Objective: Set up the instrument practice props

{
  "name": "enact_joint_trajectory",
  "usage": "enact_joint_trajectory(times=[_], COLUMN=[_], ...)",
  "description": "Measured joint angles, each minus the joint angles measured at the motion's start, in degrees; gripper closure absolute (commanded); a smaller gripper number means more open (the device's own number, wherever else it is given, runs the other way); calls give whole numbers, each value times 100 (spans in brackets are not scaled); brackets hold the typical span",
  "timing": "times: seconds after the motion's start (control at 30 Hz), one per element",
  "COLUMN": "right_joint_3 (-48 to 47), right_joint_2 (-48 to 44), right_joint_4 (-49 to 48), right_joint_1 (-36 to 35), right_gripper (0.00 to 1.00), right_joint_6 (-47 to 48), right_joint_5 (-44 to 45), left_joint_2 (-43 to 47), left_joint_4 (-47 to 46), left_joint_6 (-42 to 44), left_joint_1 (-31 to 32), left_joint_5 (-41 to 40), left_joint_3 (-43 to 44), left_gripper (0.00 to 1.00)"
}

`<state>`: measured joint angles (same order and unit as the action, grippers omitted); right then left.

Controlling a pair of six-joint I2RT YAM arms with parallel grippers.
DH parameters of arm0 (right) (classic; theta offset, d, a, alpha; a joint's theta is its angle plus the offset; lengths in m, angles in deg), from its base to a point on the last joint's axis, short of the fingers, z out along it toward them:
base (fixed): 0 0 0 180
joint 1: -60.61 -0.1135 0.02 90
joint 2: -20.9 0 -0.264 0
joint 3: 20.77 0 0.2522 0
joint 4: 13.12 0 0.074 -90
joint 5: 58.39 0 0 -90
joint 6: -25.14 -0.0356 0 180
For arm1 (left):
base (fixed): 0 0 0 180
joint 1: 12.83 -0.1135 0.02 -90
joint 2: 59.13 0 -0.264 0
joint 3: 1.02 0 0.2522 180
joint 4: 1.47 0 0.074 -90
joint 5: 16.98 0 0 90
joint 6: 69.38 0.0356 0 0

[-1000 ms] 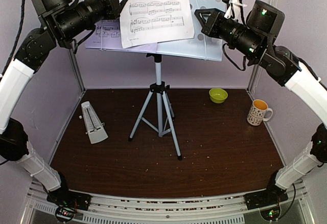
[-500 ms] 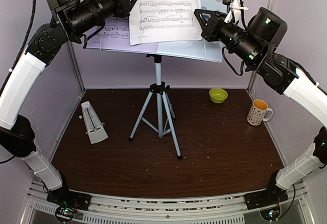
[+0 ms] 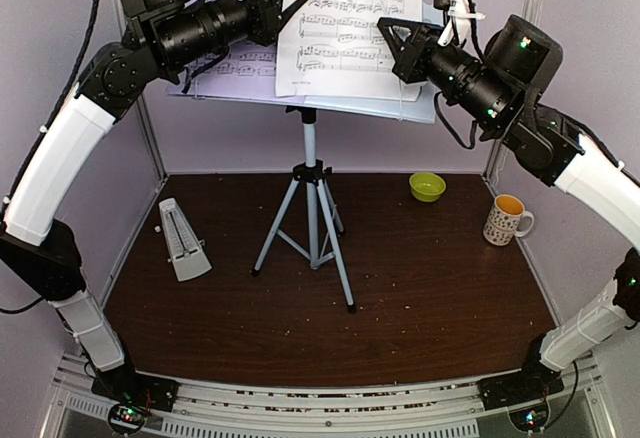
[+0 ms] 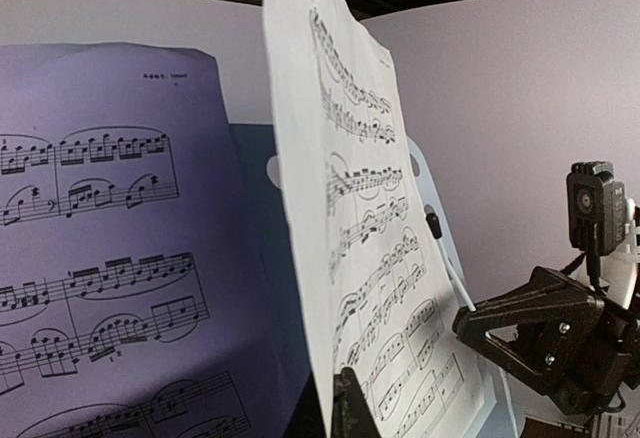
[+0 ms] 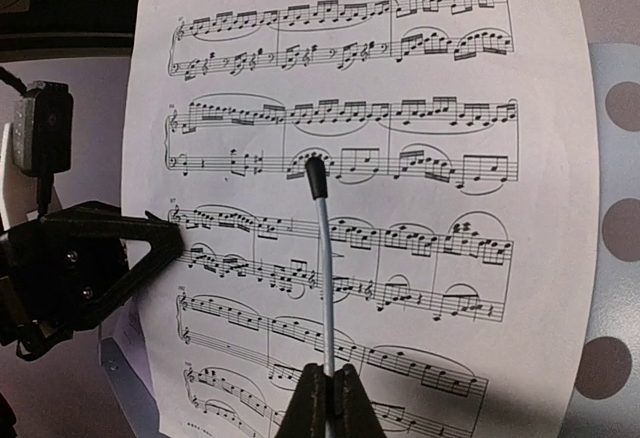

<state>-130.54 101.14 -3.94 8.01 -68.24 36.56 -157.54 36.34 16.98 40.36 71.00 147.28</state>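
grippers up at the music stand
left gripper pinches a sheet-music page before its desk; right gripper is closed on its page wire.

Top edge crops music stand, front page
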Motion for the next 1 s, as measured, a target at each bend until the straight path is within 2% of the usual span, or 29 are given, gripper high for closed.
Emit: enact_joint_trajectory(times=[0.3,0.77,1.0], right_joint_3=[50,103,116], right_joint_2=[-31,-42,-48], right_joint_4=[-44,-129,-142], right_joint_1=[-15,-31,-31], right_gripper=[100,100,100], right_joint_6=[31,50,68], right_joint_5=[-2,-4,-4], left_joint_2=[-63,-190,-190], left_joint_4=[63,-9,-306], left_joint_6=[15,-216,-433], left_joint_1=[-44,-61,-63], left_joint_5=[208,396,435], left_joint_3=[94,195,-70], left_gripper=[97,100,100])
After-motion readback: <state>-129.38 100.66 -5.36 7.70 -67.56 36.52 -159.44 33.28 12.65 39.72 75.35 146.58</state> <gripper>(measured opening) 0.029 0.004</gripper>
